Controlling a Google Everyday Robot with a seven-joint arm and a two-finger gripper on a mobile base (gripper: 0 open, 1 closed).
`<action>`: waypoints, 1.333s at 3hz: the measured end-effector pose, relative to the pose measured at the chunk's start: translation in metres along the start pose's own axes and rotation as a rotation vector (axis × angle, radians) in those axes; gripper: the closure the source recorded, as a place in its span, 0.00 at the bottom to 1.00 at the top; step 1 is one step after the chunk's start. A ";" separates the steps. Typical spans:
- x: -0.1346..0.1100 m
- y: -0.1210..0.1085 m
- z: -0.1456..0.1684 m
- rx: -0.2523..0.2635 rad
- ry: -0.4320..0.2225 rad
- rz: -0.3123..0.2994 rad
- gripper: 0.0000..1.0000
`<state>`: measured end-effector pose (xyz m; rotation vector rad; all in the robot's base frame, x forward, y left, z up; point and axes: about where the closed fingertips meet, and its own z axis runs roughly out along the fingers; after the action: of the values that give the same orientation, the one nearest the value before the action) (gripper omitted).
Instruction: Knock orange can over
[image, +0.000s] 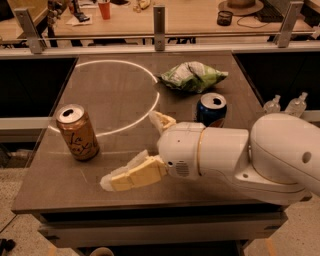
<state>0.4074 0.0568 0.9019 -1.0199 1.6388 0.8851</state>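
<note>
One upright orange can, gripper beside

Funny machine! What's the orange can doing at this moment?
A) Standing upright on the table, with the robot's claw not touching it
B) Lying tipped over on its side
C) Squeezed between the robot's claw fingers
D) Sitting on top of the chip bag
A: the orange can stands upright on the table, and bare tabletop shows between it and the open gripper, which sits low beside it.
</note>
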 end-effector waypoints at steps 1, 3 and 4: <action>0.012 -0.006 0.019 0.030 -0.008 -0.013 0.00; 0.018 -0.015 0.057 0.074 -0.064 -0.025 0.00; 0.012 -0.016 0.076 0.070 -0.098 -0.041 0.00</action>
<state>0.4466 0.1162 0.8694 -0.9438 1.5509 0.8318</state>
